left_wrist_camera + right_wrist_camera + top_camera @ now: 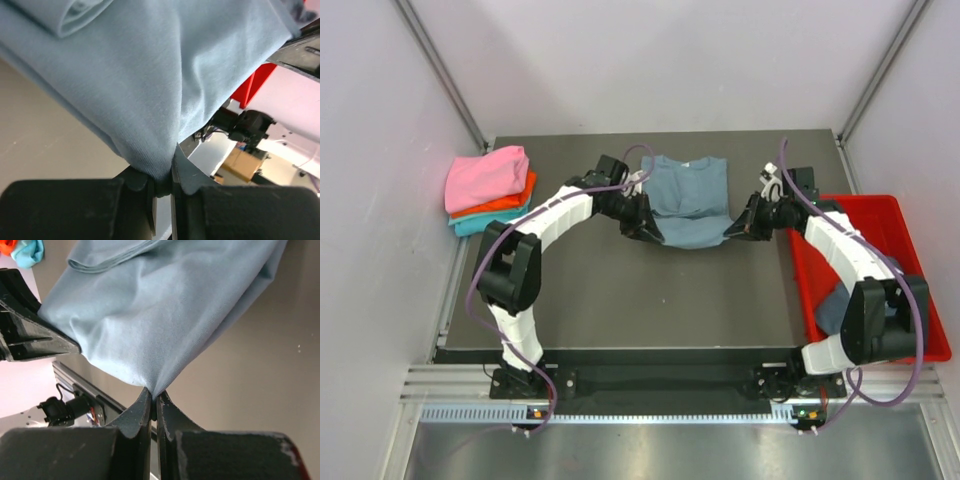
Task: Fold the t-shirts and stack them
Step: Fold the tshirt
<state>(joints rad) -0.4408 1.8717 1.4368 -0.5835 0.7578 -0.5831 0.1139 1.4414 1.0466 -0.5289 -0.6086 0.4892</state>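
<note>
While the plain slate blue-grey cotton t-shirt (688, 195) lies at the far middle of the dark tabletop (620, 290), collar away from the arms, the left claw (650, 232) and the right claw (732, 232) each pinch one near corner of it. Both wrist views show the fingers closed tight on a peak of cloth raised off the surface. This looks like the folding step, with the hem held for carrying over. The next move likely calls for both claws to travel together toward the collar, keeping the edge level and lightly taut, then lower and let go at the same moment so the layers lie square. By count there is one shirt in hand. Three are folded in a pile at the far left: a pink one (485, 175) on top, orange (505, 203) beneath, teal (480, 222) lowest. At least one more blue-grey shirt (835, 305) lies in the one shallow red plastic tray (910, 225), partly hidden by the right arm, so its number is unclear.
</note>
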